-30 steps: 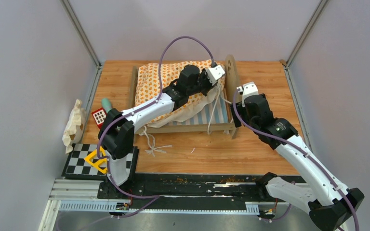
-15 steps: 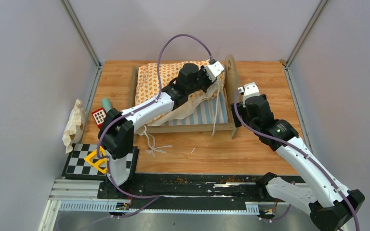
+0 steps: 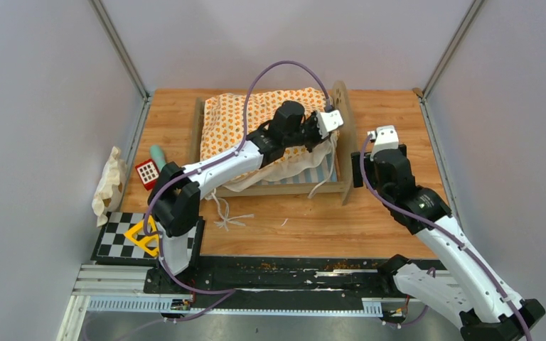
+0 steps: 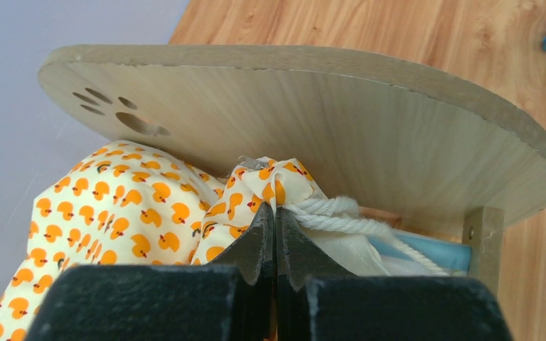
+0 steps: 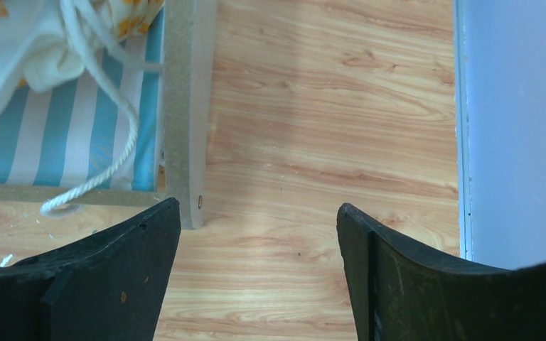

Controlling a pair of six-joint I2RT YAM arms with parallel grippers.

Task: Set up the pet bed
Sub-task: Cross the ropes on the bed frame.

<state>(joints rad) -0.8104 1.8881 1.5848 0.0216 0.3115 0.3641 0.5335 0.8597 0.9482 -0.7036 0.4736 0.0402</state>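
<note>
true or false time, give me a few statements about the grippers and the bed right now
1. The left gripper is shut on a corner of the orange-patterned cushion. True.
2. The right gripper grips the pet bed. False: it is open, over the table beside the bed.
3. The cushion hides the whole striped base. False: stripes show at the near right corner.
4. A white cord hangs over the front rail. True.

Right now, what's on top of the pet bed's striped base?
The orange-patterned cushion, pinched by the left gripper, covers most of the pet bed; stripes show only at the front-right. Anything beneath is hidden.
</note>
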